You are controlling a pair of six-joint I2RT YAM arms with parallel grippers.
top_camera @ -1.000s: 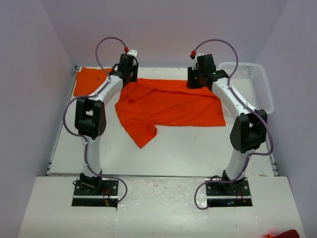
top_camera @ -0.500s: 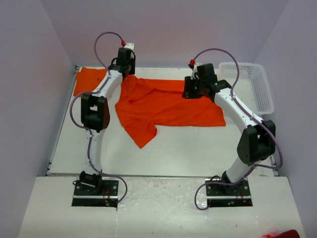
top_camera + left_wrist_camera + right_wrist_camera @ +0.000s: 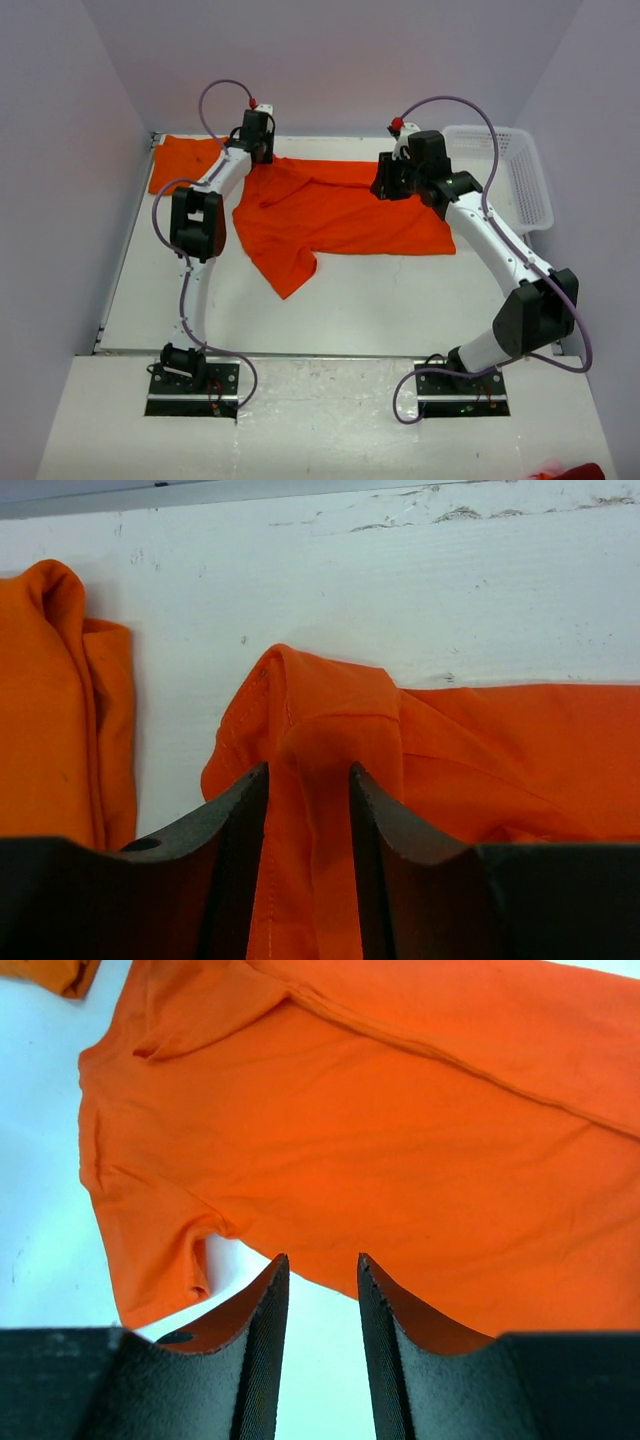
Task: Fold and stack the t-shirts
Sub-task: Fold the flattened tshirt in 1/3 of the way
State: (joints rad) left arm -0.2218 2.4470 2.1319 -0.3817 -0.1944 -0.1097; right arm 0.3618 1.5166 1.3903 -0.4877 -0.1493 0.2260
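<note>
One orange t-shirt (image 3: 340,210) lies spread across the middle of the table, a sleeve trailing toward the front. A second t-shirt (image 3: 180,160) sits folded at the back left. My left gripper (image 3: 256,152) hovers over the spread shirt's back left corner. In the left wrist view the left gripper (image 3: 308,772) is open, with a raised fold of that shirt (image 3: 480,740) lying loose between its fingers and the folded shirt (image 3: 50,710) to the left. My right gripper (image 3: 393,185) is above the shirt's back right part. In its wrist view the right gripper (image 3: 322,1258) is open over bare table, with the shirt (image 3: 380,1130) beyond the tips.
A white lattice basket (image 3: 535,190) stands at the back right, close to the right arm. The back wall runs just behind the left gripper. A red object (image 3: 570,470) lies off the table at the front right corner.
The right gripper has opened a little. The right gripper has drawn a little nearer and its elbow has swung outward. The shirt looks much the same.
</note>
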